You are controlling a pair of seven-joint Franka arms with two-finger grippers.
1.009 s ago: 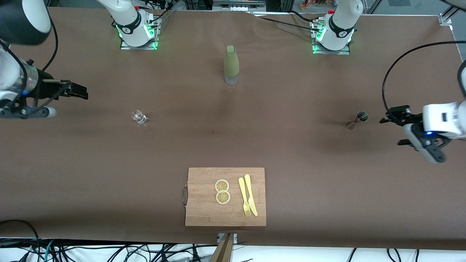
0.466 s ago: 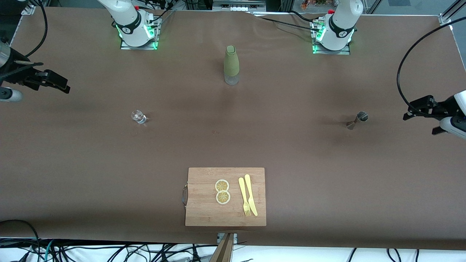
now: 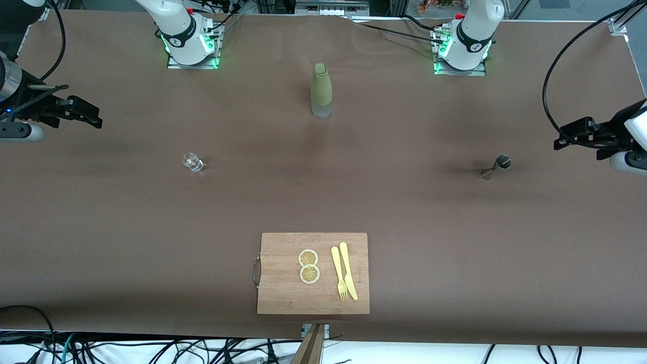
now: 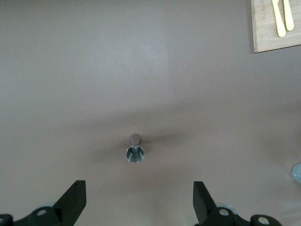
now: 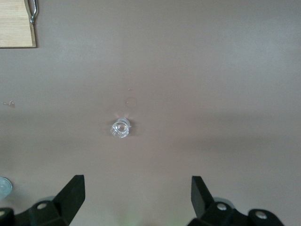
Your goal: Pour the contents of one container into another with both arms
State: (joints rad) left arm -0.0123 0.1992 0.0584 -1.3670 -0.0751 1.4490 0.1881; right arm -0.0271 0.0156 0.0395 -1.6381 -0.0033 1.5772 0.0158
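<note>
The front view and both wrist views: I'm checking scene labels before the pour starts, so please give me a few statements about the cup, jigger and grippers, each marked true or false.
1. The tiny clear glass cup stands on the table, held by nothing. True.
2. The left gripper is shut on the small silvery hourglass-shaped metal jigger. False: its fingers are spread open and the jigger stands free on the table.
3. The right gripper is open. True.
4. The tall olive-green bottle lies on the wooden cutting board. False: it stands upright on the table, farther from the front camera than the board.
5. The jigger sits toward the right arm's end of the table. False: toward the left arm's end.
</note>
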